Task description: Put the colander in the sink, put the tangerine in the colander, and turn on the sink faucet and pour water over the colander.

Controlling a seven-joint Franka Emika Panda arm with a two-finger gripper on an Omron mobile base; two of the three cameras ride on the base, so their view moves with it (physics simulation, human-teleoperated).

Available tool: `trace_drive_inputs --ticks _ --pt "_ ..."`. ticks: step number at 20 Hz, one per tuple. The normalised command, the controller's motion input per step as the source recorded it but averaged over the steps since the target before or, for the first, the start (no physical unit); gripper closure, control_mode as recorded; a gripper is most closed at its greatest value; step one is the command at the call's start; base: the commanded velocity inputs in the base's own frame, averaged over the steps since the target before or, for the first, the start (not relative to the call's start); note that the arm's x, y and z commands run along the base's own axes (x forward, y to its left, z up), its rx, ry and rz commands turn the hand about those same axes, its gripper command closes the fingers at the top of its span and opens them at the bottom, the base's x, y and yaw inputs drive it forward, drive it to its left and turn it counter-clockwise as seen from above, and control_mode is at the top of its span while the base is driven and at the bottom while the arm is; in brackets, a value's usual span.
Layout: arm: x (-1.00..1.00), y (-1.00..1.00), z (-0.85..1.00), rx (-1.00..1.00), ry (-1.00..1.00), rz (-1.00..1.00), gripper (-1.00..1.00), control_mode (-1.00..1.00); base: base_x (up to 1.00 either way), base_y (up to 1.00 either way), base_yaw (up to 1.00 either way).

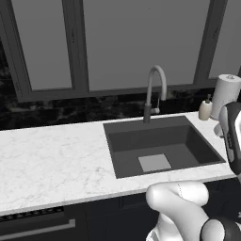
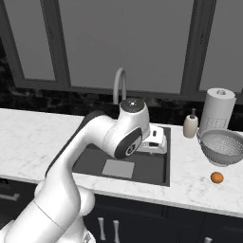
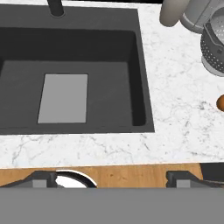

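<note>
the gripper (image 3: pixel 109 178) is up above the front edge of the white marble counter (image 1: pixel 52 160), and its two dark fingertips (image 3: pixel 41 179) stand far apart, wide open, with nothing between them. under it in the hand view there is a strip of wood floor (image 3: pixel 127 173), then the counter edge, then the sink (image 3: pixel 135 65). the sink is a dark grey box set down into the counter, with a light grey patch (image 3: pixel 63 97) on its bottom and nothing else in it. the white arm (image 2: pixel 85 142) bends over the sink in the right base view and hides part of it. the tangerine (image 2: pixel 217 177) is a small orange ball on the counter to the right of the sink, near the front. the colander (image 2: pixel 223 147) sits upright on the counter just behind the tangerine, close to it but not touching. it is well to the right of the sink, not in it. behind the colander stands a tall white roll (image 2: pixel 217 111), and a small soap bottle (image 2: pixel 191 125) is beside that, nearer the sink. the faucet (image 1: pixel 154 92) stands at the back edge of the sink, with its curved spout over the basin, and no water comes out of it. behind it all are dark windows (image 1: pixel 141 42).
</note>
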Motion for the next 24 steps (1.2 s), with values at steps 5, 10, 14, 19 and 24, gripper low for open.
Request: trace_drive_inputs --ticks 5,10,14,19,24 --pt "0.02 -0.27 0.00 0.00 0.00 -0.04 -1.00 -1.00 0.00 0.00 0.00" --pt "0.22 -0.45 -0.11 0.00 -0.03 0.00 -1.00 -1.00 0.00 0.00 0.00" --pt "0.42 -0.58 -0.42 -0.10 -0.10 0.00 -1.00 -1.00 0.00 0.00 0.00" --pt "0.42 -0.09 -0.43 -0.29 -0.21 -0.07 -1.00 -1.00 0.00 0.00 0.00" --pt "0.26 -0.13 -0.37 -0.28 -0.27 -0.09 -1.00 -1.00 0.00 0.00 0.00"
